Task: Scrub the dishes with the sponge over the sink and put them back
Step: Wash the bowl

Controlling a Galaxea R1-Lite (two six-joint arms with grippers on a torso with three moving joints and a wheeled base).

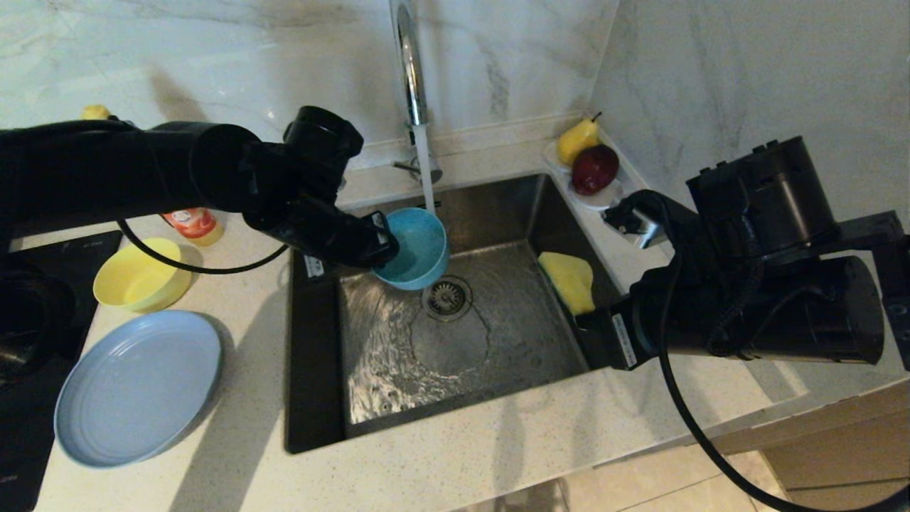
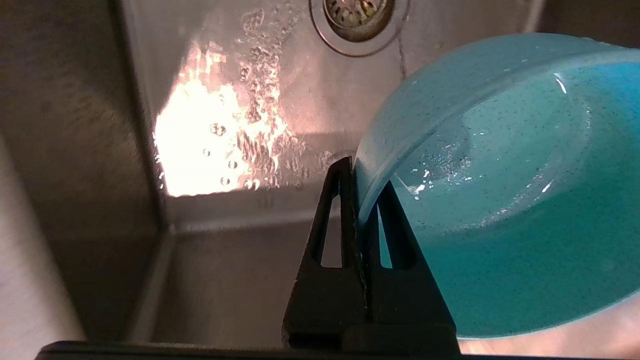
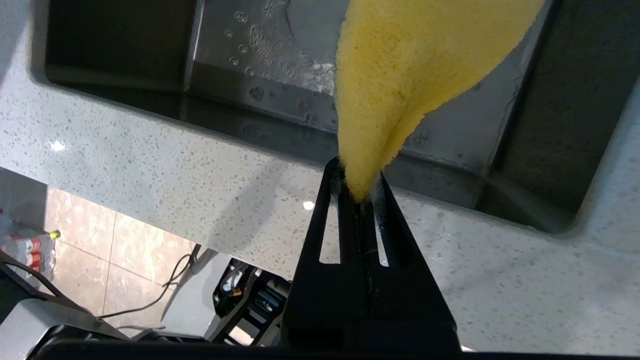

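My left gripper (image 1: pixel 387 238) (image 2: pixel 361 180) is shut on the rim of the teal-blue bowl (image 1: pixel 418 247) (image 2: pixel 500 200), tilted on its side over the sink (image 1: pixel 519 213), just beside the stream from the tap (image 1: pixel 412 71). The drain (image 1: pixel 447 297) lies below the bowl. My right gripper (image 1: pixel 583 320) (image 3: pixel 359 182) is shut on a corner of the yellow sponge (image 1: pixel 569 281) (image 3: pixel 415 65), held over the sink's right side. The grey-blue plate (image 1: pixel 138 387) and the yellow bowl (image 1: pixel 141 283) rest on the counter to the left.
Water runs from the tap and spreads over the sink floor. A white dish (image 1: pixel 604 198) with a pear and a red apple stands at the back right corner. A bottle (image 1: pixel 192 224) stands behind the yellow bowl. A dark hob (image 1: pixel 28 427) lies at the far left.
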